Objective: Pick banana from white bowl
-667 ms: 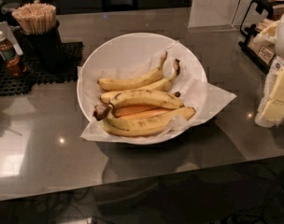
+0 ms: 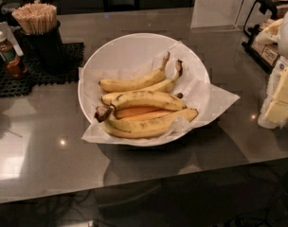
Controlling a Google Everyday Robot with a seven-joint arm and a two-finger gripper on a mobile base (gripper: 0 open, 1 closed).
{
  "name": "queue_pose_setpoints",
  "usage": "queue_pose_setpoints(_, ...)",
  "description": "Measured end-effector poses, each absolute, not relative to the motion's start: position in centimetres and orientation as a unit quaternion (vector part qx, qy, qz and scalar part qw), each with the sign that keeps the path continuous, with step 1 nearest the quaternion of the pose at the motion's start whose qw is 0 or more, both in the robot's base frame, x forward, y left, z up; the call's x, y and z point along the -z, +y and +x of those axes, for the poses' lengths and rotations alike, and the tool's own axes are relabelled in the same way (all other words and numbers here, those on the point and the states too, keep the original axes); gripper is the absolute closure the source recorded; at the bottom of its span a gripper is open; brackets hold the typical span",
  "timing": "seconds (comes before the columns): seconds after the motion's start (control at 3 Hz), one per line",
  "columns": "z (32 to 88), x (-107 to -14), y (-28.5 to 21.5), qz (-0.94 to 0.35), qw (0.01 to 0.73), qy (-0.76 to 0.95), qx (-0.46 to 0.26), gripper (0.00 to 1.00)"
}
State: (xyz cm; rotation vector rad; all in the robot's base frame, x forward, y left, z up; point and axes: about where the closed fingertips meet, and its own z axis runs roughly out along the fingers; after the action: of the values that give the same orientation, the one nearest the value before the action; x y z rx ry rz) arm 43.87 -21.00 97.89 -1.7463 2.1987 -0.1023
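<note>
Gripper (image 2: 279, 101) fingers noted released, well apart from banana (image 2: 146, 100) in white bowl (image 2: 130, 51); crowding neighbour bananas (image 2: 134, 84) may be seized instead

Banana (image 2: 148, 100) lies in white bowl (image 2: 130, 48), tool (image 2: 282, 96) well apart.

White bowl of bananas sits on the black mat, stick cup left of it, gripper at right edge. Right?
No. The white bowl sits on the bare grey counter, not on the black mat; that mat lies to its left under the stick cup. The rest holds: cup left of the bowl, gripper at the right edge. The camera view shows it.
</note>
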Motion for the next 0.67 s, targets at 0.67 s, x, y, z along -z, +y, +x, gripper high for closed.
queue_pose_setpoints(0.67,43.4,-100.3,-13.0,-0.729,0.208,0.652,0.009,0.00)
